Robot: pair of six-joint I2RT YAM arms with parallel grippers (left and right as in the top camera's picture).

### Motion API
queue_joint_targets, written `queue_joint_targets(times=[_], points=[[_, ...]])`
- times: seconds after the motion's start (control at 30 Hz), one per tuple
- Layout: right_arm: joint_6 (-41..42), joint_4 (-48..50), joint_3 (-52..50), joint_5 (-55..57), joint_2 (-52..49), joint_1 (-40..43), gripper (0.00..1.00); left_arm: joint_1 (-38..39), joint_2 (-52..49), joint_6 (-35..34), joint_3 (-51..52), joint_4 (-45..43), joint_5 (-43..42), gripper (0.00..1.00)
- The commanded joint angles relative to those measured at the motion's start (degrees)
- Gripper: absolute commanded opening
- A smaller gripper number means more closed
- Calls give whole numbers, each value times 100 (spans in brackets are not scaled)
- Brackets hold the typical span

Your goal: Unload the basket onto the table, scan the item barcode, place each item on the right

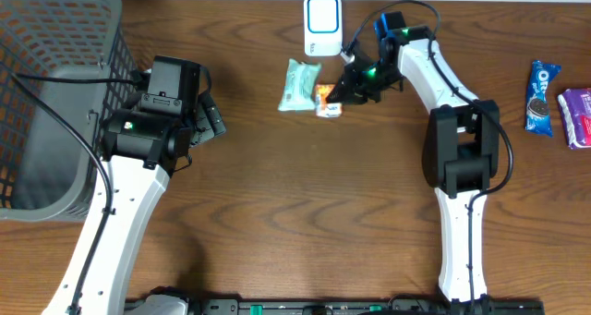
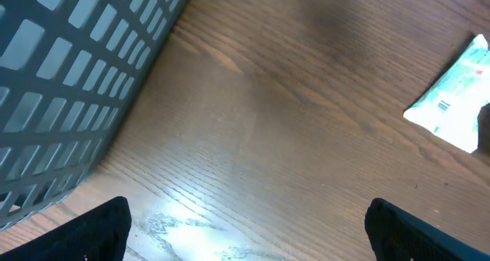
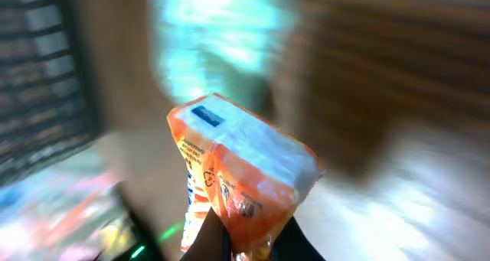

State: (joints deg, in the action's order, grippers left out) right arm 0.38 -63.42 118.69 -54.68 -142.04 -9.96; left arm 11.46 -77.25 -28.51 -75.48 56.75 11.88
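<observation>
The right gripper [image 1: 334,97] is clenched on the lower edge of the orange snack packet [image 3: 239,173], at about 12 o'clock from the centre of the table [image 1: 305,213]. The white-and-blue scanner [image 1: 322,25] is near at the packet's 12 o'clock, and a teal wipes pack [image 1: 300,84] lies just beside it at 9 o'clock. The left gripper [image 1: 212,119] stands fully released and holds nothing, with the grey basket [image 1: 55,29] at its 9 o'clock, while an Oreo pack [image 1: 543,96] and a purple packet [image 1: 577,116] lie side by side at 3 o'clock.
</observation>
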Motion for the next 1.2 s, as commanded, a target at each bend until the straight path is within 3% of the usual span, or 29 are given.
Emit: queue_joint_targets(times=[0.0, 0.2, 0.27, 0.3, 0.33, 0.37, 0.53, 0.6, 0.67, 0.83, 0.97, 1.17], points=[[-990, -72, -24, -2251, -26, 208, 1, -20, -11, -48, -11, 20, -31, 98], [-901, 37, -20, -2192, -26, 203, 1, -20, -11, -48, -11, 20, -31, 98], [-20, 382, 68, -1606, -24, 192, 1, -20, -11, -48, -11, 20, -31, 98], [638, 601, 251, -868, -2, 162, 1, -20, -11, -48, -11, 20, -31, 98], [787, 632, 361, -540, 9, 142, 1, -20, -11, -48, -11, 20, -33, 98], [1064, 590, 748, 498, 70, 74, 1, -20, -11, -48, -11, 20, -31, 98], [1322, 525, 2426, 4503, 232, -378, 1, -20, -11, -48, -11, 20, -31, 98], [767, 800, 2691, 6212, 232, -627, 1, -20, -11, -48, -11, 20, -31, 98], [-588, 1499, 2651, 7794, 214, -1016, 1, -20, -11, -48, -11, 20, -31, 98], [-2796, 3110, 1757, 8419, 181, -1624, 1, -20, -11, -48, -11, 20, -31, 98], [-2876, 4017, 975, 8592, 181, -1777, 1, -20, -11, -48, -11, 20, -31, 98], [-3462, 4293, 748, 8668, 177, -1718, 1, -20, -11, -48, -11, 20, -31, 98]])
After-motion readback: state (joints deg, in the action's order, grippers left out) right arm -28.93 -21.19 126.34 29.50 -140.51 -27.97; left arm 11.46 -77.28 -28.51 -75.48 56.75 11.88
